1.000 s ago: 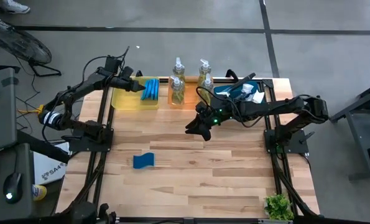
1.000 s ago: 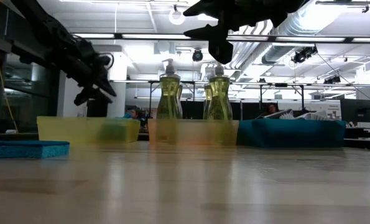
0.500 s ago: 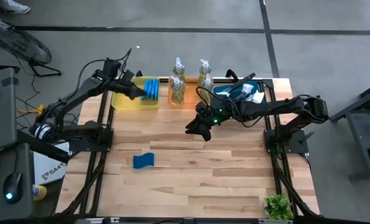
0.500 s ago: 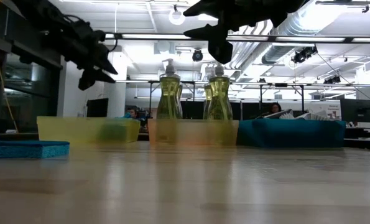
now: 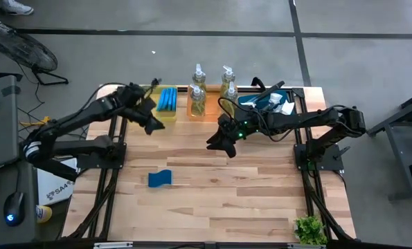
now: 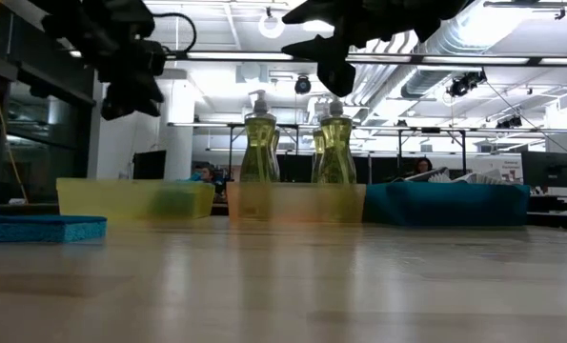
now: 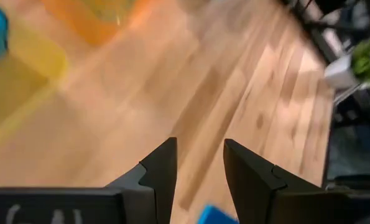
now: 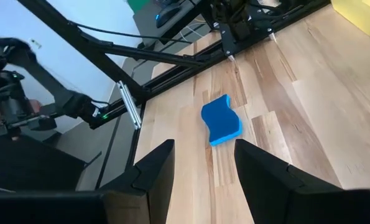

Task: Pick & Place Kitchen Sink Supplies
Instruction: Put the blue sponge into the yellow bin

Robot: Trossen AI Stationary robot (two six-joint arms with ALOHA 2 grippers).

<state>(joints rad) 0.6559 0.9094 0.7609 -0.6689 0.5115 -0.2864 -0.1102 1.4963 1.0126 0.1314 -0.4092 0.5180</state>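
High view, I am seeing table [image 5: 212, 200] carrying three trays | yellow tray [image 5: 165, 111] holding blue sponges [image 5: 167, 99] | orange tray [image 5: 209, 109] holding soap bottles [image 5: 198, 97] | blue tray [image 5: 261, 104] holding brushes [image 5: 278, 105] | loose sponge [image 5: 160, 178] lying mid-table | left gripper [image 5: 152, 122] and right gripper [image 5: 219, 144] hovering parted, gripping nothing.

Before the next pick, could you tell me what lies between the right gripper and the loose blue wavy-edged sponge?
Only bare wooden table separates right gripper from sponge, per high view.

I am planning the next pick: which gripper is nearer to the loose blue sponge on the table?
Left gripper: just behind the blue sponge. The right gripper hovers farther off to its right.
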